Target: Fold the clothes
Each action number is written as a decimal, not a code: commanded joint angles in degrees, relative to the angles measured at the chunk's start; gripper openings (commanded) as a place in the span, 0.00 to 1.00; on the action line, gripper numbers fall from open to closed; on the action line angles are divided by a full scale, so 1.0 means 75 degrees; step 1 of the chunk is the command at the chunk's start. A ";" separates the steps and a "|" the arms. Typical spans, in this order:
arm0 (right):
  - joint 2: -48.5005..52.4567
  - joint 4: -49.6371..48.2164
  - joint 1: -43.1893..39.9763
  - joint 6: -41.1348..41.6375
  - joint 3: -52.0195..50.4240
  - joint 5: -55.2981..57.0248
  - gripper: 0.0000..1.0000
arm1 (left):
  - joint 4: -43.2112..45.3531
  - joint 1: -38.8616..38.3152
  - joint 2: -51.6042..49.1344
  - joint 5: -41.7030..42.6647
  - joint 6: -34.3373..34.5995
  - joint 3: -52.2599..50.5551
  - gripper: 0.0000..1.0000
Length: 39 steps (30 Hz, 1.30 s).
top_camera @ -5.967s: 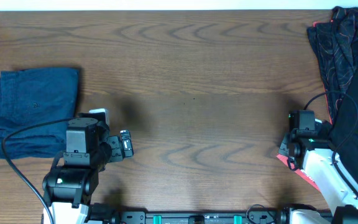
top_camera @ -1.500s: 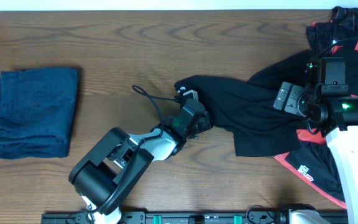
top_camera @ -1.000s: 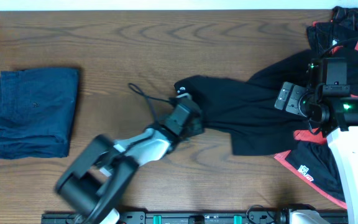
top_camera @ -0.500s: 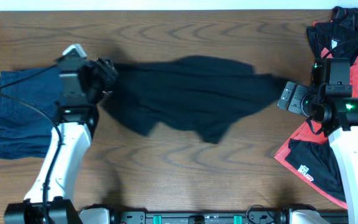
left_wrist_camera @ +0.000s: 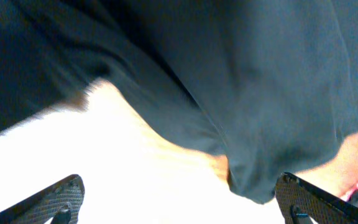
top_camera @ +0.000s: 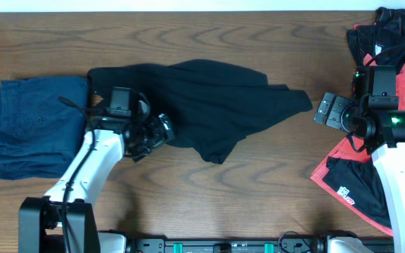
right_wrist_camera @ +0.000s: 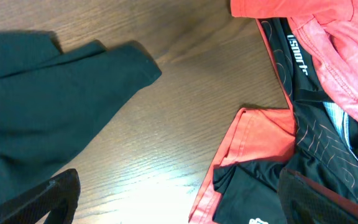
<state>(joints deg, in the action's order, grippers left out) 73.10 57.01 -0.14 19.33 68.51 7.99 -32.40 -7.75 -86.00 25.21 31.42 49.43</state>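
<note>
A black garment [top_camera: 209,102] lies spread and rumpled across the middle of the table, one sleeve [top_camera: 294,102] pointing right. My left gripper [top_camera: 163,130] is open at the garment's lower left part, holding nothing. In the left wrist view the black cloth [left_wrist_camera: 229,81] fills the upper frame, and the left gripper [left_wrist_camera: 179,205] has its fingertips [left_wrist_camera: 64,196] wide apart over bright table. My right gripper [top_camera: 327,112] stands open just right of the sleeve tip. In the right wrist view the sleeve [right_wrist_camera: 73,87] lies ahead to the left of the empty right gripper [right_wrist_camera: 179,208].
A folded blue garment [top_camera: 37,126] lies at the left edge, touching the black one's corner. A heap of red and black clothes [top_camera: 389,42] runs down the right side to a black-and-red piece [top_camera: 350,184], which shows as red and black clothes [right_wrist_camera: 316,106] beside the right fingers.
The left gripper has opened and let go of the black garment, then moved right and toward the front. The garment, stretched taut before, has settled onto the table. The right arm rose, then kept still.
</note>
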 commanded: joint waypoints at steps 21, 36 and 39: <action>0.2463 -0.1011 -0.0023 -0.1591 -0.0122 -0.1521 0.99 | 0.0857 -0.3238 -0.0149 -0.0516 0.1466 -0.0332 0.60; 0.4765 -0.3416 -0.0023 -0.1559 -0.0122 -0.1562 0.98 | 0.2483 -0.3923 -0.1725 -0.0510 0.1970 -0.0332 0.67; 0.4998 -0.3654 -0.0020 -0.1556 -0.0122 -0.1559 0.89 | 0.2483 -0.3923 -0.1766 -0.0513 0.1970 -0.0332 0.41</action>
<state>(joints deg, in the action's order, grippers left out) 109.40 30.44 -0.14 8.12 67.85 -3.25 -13.23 -36.97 -97.19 22.20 45.95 47.55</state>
